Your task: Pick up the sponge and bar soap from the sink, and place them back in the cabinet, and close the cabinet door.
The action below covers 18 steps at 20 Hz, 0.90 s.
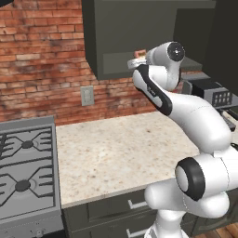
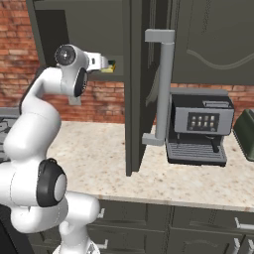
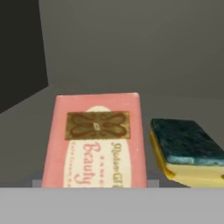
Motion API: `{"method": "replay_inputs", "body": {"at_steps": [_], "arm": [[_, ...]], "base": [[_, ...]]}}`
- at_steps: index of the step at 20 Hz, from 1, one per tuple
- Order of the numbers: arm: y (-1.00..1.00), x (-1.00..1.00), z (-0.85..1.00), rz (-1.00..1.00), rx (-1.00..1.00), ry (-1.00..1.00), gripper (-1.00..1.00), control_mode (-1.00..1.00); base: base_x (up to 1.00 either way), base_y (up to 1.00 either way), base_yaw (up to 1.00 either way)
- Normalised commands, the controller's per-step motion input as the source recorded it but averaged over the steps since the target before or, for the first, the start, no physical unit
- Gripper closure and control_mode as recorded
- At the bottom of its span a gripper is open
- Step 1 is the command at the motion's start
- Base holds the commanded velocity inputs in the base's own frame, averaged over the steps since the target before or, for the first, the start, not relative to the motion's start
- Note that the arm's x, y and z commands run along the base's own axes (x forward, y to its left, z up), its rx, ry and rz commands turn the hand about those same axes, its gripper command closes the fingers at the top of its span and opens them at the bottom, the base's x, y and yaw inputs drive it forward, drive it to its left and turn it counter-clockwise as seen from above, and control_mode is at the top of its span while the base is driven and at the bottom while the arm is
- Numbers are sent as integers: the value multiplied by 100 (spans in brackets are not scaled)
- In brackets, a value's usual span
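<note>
Where the brick wall (image 1: 42,60) rises behind the table (image 1: 116,144), the cabinet (image 2: 79,20) hangs, dark grey-green and boxy, with its front open. Cabinet door (image 2: 133,124): swung out and seen edge-on, its long silver bar handle (image 2: 163,84) upright on the outer face. Stove (image 1: 25,172): set against the table's left edge. White arm (image 1: 195,121): raised from the near edge of the table, its hand inside the cabinet. Coffee machine (image 2: 198,129): dark, standing at the table's back edge, right of the door. Gripper (image 2: 101,63): at the cabinet shelf, jaws set wide on the bar soap (image 3: 97,140). Bar soap: pink-orange, with a brown emblem and lettering, at the front edge of the shelf. Sponge (image 3: 186,146): yellow, dark green face up, lying on the shelf just beside the soap, apart from it.
</note>
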Motion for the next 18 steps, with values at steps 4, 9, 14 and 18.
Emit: {"method": "replay_inputs", "body": {"at_steps": [4,9,14,18], "arm": [[0,30,-13,0,0,0,100,-100],[0,26,-19,0,0,0,100,-100],[0,23,-21,0,0,0,100,-100],[0,7,-7,0,0,0,100,-100]], "base": [[0,0,0],[0,0,0],[0,0,0],[0,0,0]]}}
